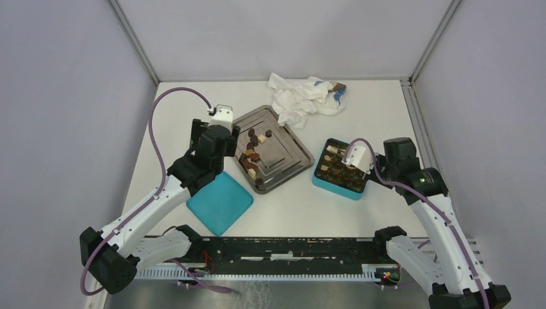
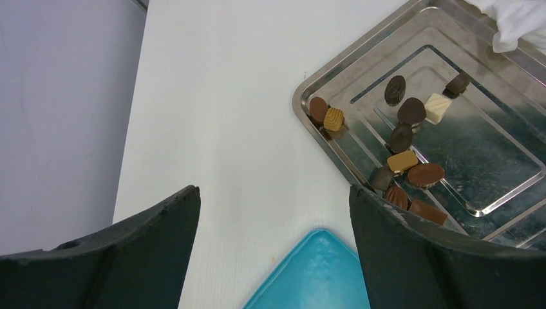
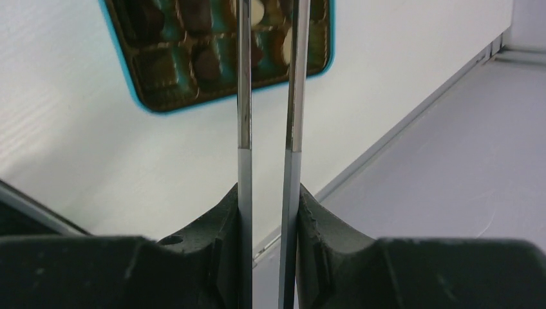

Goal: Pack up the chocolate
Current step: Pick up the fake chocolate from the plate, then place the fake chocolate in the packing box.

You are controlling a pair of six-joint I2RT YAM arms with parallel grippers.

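Note:
Several pieces of chocolate, dark, light brown and cream, lie loose on the left half of a steel tray; the left wrist view shows the same chocolate. More pieces fill the cells of a teal box. My left gripper hovers open over bare table just left of the tray, with nothing between its fingers. My right gripper is shut on metal tongs, whose two blades reach over the box. The blade tips run out of view.
A flat teal lid lies near the left arm, its corner under the left gripper. A crumpled white cloth with blue marks sits behind the tray. Enclosure walls stand on the left, right and back.

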